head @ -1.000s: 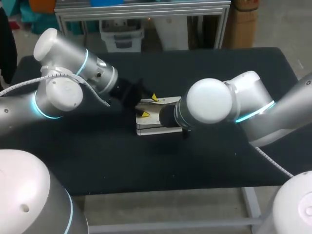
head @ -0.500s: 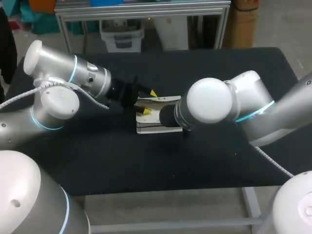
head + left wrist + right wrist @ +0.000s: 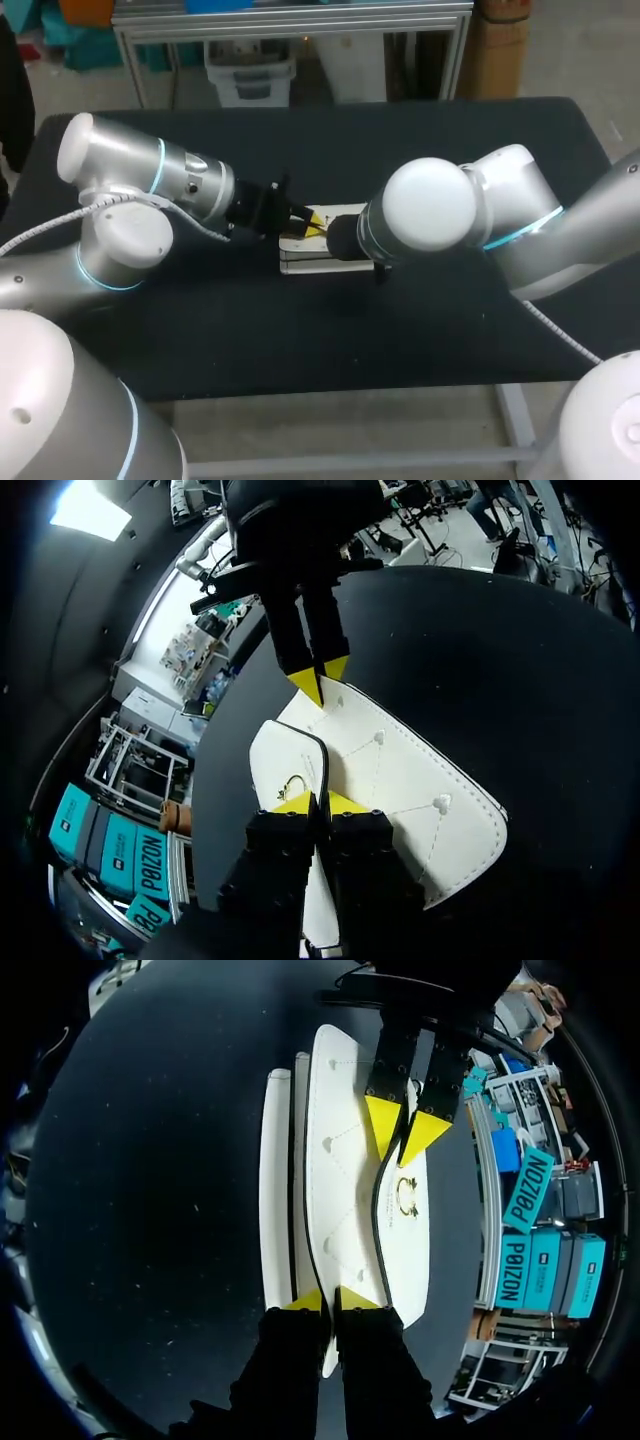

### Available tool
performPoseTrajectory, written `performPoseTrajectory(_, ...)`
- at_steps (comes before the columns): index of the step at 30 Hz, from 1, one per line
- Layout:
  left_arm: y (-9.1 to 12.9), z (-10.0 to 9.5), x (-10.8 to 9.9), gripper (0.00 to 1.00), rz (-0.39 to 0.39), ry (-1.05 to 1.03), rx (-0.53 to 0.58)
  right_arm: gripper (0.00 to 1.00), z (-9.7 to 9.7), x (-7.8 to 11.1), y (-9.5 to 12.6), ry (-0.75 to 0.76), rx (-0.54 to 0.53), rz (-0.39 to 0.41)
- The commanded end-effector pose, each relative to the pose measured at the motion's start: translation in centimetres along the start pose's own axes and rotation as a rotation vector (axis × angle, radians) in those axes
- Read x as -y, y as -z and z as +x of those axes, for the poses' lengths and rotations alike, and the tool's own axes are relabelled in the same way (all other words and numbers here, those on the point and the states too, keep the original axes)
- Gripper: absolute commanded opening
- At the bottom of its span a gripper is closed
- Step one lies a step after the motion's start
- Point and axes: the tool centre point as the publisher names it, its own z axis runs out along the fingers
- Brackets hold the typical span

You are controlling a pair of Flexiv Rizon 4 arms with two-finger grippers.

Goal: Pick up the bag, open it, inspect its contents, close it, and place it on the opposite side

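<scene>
Table: a black top (image 3: 300,340), matte and flecked with pale dust in the wrist views; both arms come in low over it from the sides.
Bag: a white bag (image 3: 310,262) lies flat near the middle of the table, between the two arms. It has stitched lines and small studs across its face.
Flap: a black-trimmed flap (image 3: 275,755) runs along the far side of the bag and carries a small gold ring clasp (image 3: 407,1195).
Right gripper: the right gripper (image 3: 328,1300) sits at the bag's right end, its yellow tips drawn close and pinching the bag's edge where the black trim runs in between them (the head view hides it under the arm's own wrist joint).
Left gripper: the left gripper (image 3: 320,802) is at the opposite end, clenched on the trimmed flap edge just beside the ring clasp. Its tips are nearly together and point toward the right gripper across the bag.
Arms: the two grippers face each other along the bag's length, apart, with the white face between them.
Change: a second ago the left gripper's yellow tips stood spread over the bag's left end. They have since closed onto the flap, and the left arm's elbow has shifted. The bag and the right arm lie where they were.
</scene>
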Motion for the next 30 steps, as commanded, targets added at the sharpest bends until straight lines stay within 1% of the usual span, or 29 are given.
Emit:
performPoseTrajectory(1, 1.2, 0.4, 0.2, 0.00, 0.059, -0.020, -0.067, 0.00, 0.0, 0.1, -0.3, -0.005, -0.002, 0.004)
performPoseTrajectory(3, 1.4, 0.6, 0.6, 0.00, 0.089, -0.036, -0.082, 0.00, 0.0, 0.1, -0.4, -0.006, -0.003, 0.005)
performPoseTrajectory(5, 1.2, 0.9, 1.0, 0.00, 0.086, -0.057, -0.104, 0.00, 0.0, 0.0, -0.5, -0.006, -0.005, 0.006)
performPoseTrajectory(7, 1.1, 1.0, 1.1, 0.00, 0.113, -0.065, -0.127, 0.00, 0.0, 0.0, -0.5, -0.006, -0.006, 0.009)
performPoseTrajectory(8, 1.0, 1.0, 1.1, 0.00, 0.106, -0.063, -0.136, 0.00, 0.0, 0.0, -0.5, -0.007, -0.006, 0.009)
performPoseTrajectory(12, -0.5, 1.4, 0.7, 0.00, 0.061, -0.051, -0.184, 0.00, 0.0, 0.0, -0.5, -0.009, -0.006, 0.010)
performPoseTrajectory(13, -0.8, 1.4, 0.5, 0.00, 0.039, -0.052, -0.196, 0.00, 0.0, 0.0, -0.5, -0.009, -0.006, 0.010)
performPoseTrajectory(18, -1.9, 1.4, 0.4, 0.00, 0.036, -0.048, -0.222, 0.00, 0.1, 0.0, -0.4, -0.009, -0.007, 0.010)
performPoseTrajectory(20, -2.0, 1.4, 0.5, 0.00, 0.036, -0.050, -0.222, 0.00, 0.1, 0.1, -0.4, -0.010, -0.006, 0.011)
performPoseTrajectory(24, -1.3, 1.2, 0.6, 0.00, 0.048, -0.052, -0.207, 0.00, 0.1, 0.1, -0.4, -0.011, -0.006, 0.011)
performPoseTrajectory(28, -0.7, 1.2, 0.2, 0.00, 0.028, -0.040, -0.193, 0.00, 0.1, 0.1, -0.4, -0.010, -0.007, 0.012)
performPoseTrajectory(29, -0.6, 1.1, 0.1, 0.18, 0.029, -0.035, -0.186, 0.00, 0.1, 0.1, -0.4, -0.010, -0.007, 0.012)
performPoseTrajectory(30, -0.3, 1.1, 0.0, 0.38, 0.027, -0.028, -0.172, 0.00, 0.1, 0.1, -0.4, -0.010, -0.007, 0.012)
